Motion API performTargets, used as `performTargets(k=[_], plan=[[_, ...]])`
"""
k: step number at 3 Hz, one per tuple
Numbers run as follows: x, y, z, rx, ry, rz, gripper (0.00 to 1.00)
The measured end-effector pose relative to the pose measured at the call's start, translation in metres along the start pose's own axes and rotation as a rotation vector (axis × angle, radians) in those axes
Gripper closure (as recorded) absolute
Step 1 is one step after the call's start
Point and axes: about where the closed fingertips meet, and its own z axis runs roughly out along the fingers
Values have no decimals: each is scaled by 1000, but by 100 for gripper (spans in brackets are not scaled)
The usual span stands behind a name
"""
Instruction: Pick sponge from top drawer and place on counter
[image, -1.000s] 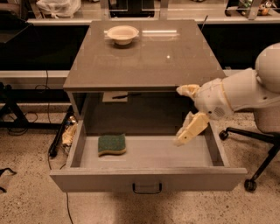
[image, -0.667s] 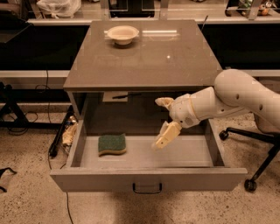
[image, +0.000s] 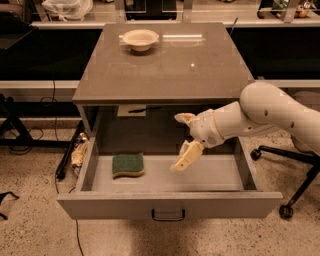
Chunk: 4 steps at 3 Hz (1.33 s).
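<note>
The sponge (image: 128, 165), dark green on top over a yellow base, lies flat in the left part of the open top drawer (image: 170, 204). The drawer is pulled out under the counter (image: 165, 70), with a dark loop handle at the centre of its front panel. My gripper (image: 182, 141) is open and empty. It hangs over the middle of the drawer, to the right of the sponge and apart from it. One cream finger (image: 187, 156) points down toward the drawer floor; the other is higher, near the counter's front edge.
A cream bowl (image: 140, 39) stands at the back of the counter. My white arm (image: 270, 112) reaches in from the right. An office chair base (image: 287, 172) stands right of the cabinet. Cables and a black stand are on the floor at left.
My gripper has moved left across the drawer, from its right side to the middle, closer to the sponge. The sponge has not moved.
</note>
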Motion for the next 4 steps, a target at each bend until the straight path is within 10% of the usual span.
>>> performTargets(k=[4], plan=[[18, -29, 147, -41, -38, -213, 0]])
